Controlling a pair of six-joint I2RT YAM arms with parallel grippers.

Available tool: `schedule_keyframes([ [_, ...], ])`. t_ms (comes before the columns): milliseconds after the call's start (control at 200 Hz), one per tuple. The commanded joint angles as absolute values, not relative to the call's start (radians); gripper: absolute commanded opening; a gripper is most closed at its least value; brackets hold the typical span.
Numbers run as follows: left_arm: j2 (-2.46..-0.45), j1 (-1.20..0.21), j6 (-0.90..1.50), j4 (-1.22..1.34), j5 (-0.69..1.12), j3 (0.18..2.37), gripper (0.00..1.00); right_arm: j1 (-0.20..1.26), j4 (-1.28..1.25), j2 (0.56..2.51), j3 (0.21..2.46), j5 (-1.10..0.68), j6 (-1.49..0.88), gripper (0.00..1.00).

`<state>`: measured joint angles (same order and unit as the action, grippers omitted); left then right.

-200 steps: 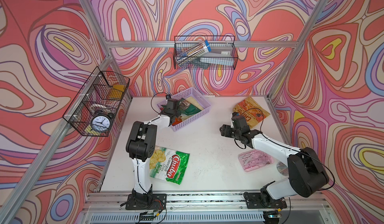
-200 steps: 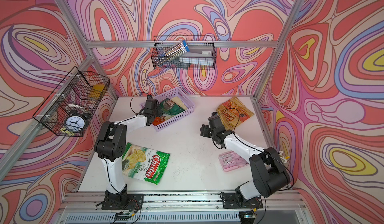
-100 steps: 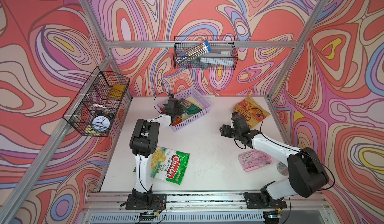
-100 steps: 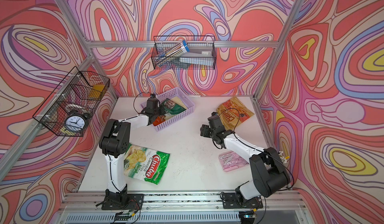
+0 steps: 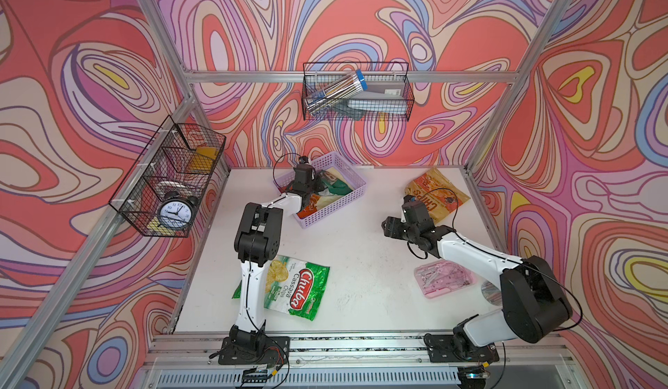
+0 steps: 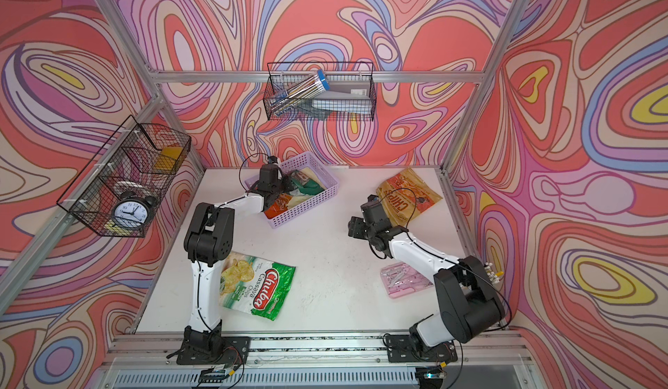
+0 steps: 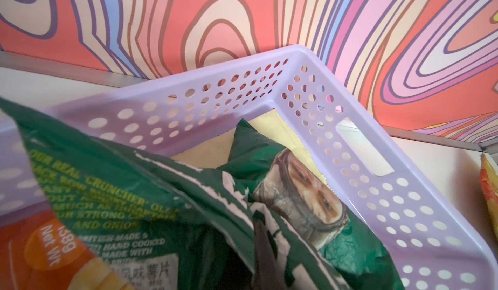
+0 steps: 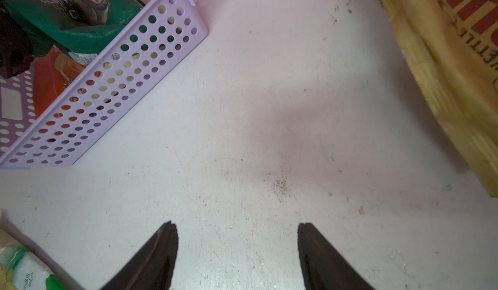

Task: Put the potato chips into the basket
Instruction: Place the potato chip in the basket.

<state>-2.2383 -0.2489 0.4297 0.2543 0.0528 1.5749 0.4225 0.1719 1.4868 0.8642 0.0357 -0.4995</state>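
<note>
Reading "Chuba Cassava Chips" [image 5: 294, 289] — yellow bag [image 5: 435, 195] says "CHIPS".

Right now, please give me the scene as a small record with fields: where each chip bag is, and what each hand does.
basket: lavender basket at the table's back, left of centre
bags in basket: dark green bag lying over an orange-cream bag
bags on table: Chuba bag at the front beside the left arm; yellow-orange CHIPS bag at the back right
left hand: left hand inside the basket, shut on the dark green bag
right hand: right hand open, empty, above bare table
other item: pink case near the right arm
</note>
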Motion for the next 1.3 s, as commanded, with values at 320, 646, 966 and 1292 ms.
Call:
schedule_keyframes([
  [320,-1.917,-0.253,0.384,0.104,-0.130,1.297,0.61,0.442,0.168,1.534,0.922,0.007,-0.483,0.72],
  [646,-1.915,-0.372,0.161,0.023,-0.249,1.487,0.60,0.452,0.156,1.540,0.914,0.007,-0.492,0.72],
  [966,-2.217,-0.354,0.215,-0.140,-0.201,1.726,0.55,0.463,0.174,1.492,0.881,0.029,-0.504,0.72],
  [1292,-2.153,-0.306,0.317,-0.132,-0.186,1.523,0.59,0.464,0.164,1.526,0.892,0.018,-0.508,0.72],
])
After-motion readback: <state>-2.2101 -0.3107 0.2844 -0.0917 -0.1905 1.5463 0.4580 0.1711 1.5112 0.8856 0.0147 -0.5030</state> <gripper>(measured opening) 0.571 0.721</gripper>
